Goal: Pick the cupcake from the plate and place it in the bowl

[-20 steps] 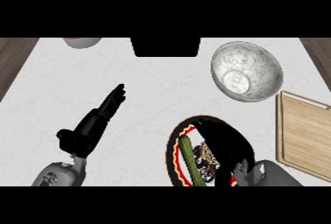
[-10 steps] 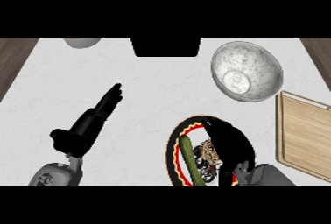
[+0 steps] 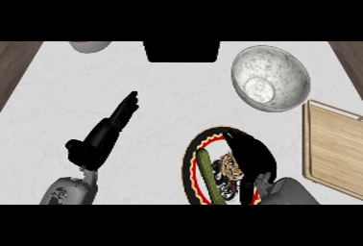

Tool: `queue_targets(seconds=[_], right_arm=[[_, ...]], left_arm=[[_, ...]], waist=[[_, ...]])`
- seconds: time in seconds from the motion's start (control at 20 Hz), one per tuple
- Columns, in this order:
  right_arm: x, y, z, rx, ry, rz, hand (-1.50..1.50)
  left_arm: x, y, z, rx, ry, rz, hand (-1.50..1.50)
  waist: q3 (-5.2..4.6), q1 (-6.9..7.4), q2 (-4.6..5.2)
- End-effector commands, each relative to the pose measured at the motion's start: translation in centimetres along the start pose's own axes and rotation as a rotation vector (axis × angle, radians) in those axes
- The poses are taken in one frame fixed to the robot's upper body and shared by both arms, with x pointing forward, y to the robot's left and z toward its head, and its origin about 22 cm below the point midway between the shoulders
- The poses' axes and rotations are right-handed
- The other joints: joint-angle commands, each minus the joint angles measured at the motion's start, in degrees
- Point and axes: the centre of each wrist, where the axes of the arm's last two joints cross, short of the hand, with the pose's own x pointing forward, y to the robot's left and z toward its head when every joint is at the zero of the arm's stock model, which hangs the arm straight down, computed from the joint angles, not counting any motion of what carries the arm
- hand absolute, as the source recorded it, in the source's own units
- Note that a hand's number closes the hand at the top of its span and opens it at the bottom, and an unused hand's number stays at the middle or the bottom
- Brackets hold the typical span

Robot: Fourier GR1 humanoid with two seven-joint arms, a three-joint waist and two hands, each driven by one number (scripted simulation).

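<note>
- The white marbled surface (image 3: 163, 110) carries a grey marbled bowl (image 3: 284, 67) at the upper right, a wooden board (image 3: 333, 144) at the right edge and a red-rimmed plate (image 3: 190, 166) at the lower right.
- The cupcake (image 3: 228, 169) sits on the plate, just beside a green stick-shaped item (image 3: 208, 175). The right robot hand (image 3: 255, 151) arches over it from the right. I cannot tell whether that hand is clamped on the cupcake or only covering it.
- The left robot hand (image 3: 106, 132) lies stretched out straight on the surface at the left, well apart from the plate, holding nothing.
- Risk 1: if I lift without a proper hold, I judge the cupcake could tip or slide on the plate.
- Risk 2: the green item is close enough to get nudged or dragged along.
- Risk 3: the bowl is close to the plate, so a low carry could clip its rim.
</note>
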Motion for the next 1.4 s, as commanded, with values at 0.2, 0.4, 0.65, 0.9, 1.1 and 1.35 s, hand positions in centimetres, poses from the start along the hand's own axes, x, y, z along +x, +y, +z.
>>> queue_targets(seconds=[0.2, 0.4, 0.65, 0.9, 1.1, 1.35], right_arm=[[-1.5, 0.8, -2.4, -0.023, -0.069, -0.07, 1.5], [-1.4, 2.5, -2.0, -0.107, -0.135, -0.002, 1.5], [-3.8, -0.2, -3.8, -0.157, -0.128, -0.012, 1.5], [2.2, -1.3, -5.6, -0.189, -0.059, -0.054, 1.5], [4.3, -6.7, -7.4, -0.267, 0.226, -0.231, 1.5], [7.4, -11.6, -7.8, -0.451, 0.491, -0.209, 1.5]], left_arm=[[1.6, -0.1, -0.7, 0.003, 0.007, -0.02, 0.0], [1.2, 1.0, -0.3, -0.005, 0.013, -0.004, 0.0], [0.1, 0.2, 0.6, 0.007, -0.005, -0.013, 0.0], [0.5, 0.0, 0.8, -0.031, -0.009, -0.006, 0.0], [1.0, -1.0, 0.3, -0.073, -0.01, 0.002, 0.0], [1.8, -2.2, -1.0, -0.094, -0.03, -0.002, 0.0]], waist=[[0.02, 0.08, 0.02], [0.01, -0.02, 0.0], [0.0, 0.11, 0.03], [0.01, 0.58, 0.11], [0.03, 4.04, 1.09], [-0.05, 4.51, 1.07]])
